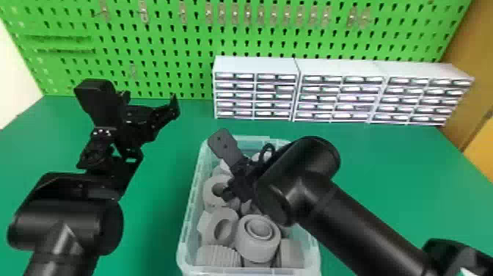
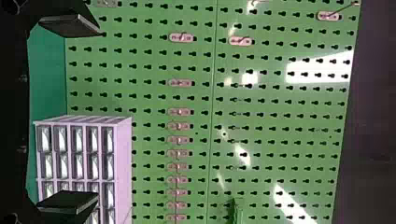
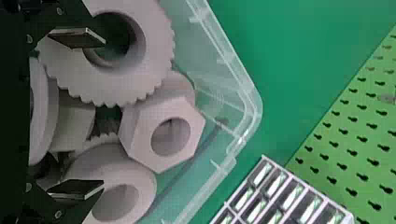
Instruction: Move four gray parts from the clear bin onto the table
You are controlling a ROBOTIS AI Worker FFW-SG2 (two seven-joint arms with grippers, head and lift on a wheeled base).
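1. Gray parts are lying heaped in the clear bin (image 1: 193, 205): a toothed ring (image 3: 156, 46), a hexagonal nut (image 3: 173, 108) and a round-rimmed ring (image 3: 136, 172) are showing near the right gripper (image 3: 103, 112).
2. That gripper is hanging over the heap, its fingers standing wide apart and gripping nothing; whether they are touching a part, I cannot tell.
3. Picking a first grasp seems to be the step in hand. The nut is offering flat sides, so closing squarely across two opposite ones should be holding best.
4. One fingertip is overlapping the toothed ring's hole, so lowering here could be snagging its rim; centering over one part first would be safer.
5. Lifting straight up should be clearing the bin wall before crossing to the green surface (image 1: 385, 158).
6. The left gripper (image 2: 99, 113) is waiting wide open, well apart from the bin.
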